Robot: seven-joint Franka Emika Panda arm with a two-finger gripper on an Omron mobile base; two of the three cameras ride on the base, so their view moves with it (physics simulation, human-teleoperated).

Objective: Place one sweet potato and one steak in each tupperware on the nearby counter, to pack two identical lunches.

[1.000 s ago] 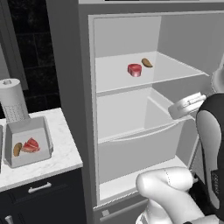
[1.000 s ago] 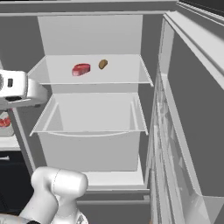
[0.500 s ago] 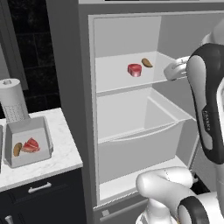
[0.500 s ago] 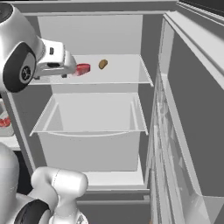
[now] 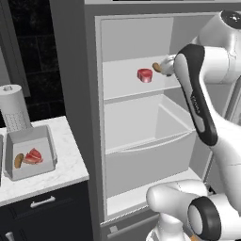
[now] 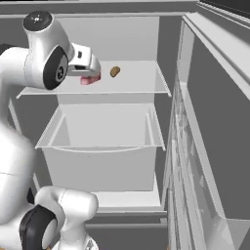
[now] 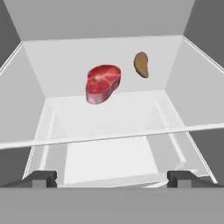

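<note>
Fridge shelf (image 7: 65,70) carries your steak (image 7: 103,83) and potato (image 7: 141,64); your gripper (image 7: 112,178) hangs wide open, empty, before them. Left base view adds a tupperware (image 5: 29,139) on the counter (image 5: 70,160), already packed.

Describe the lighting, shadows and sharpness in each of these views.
Left base view: flat, even rendered light, no glare; the steak on the fridge shelf looks soft-edged. Right base view: the arm hides part of the steak; the sweet potato casts hardly any shadow. Hand view: sharpest picture, the open gripper at the bottom, with no blur.
</note>
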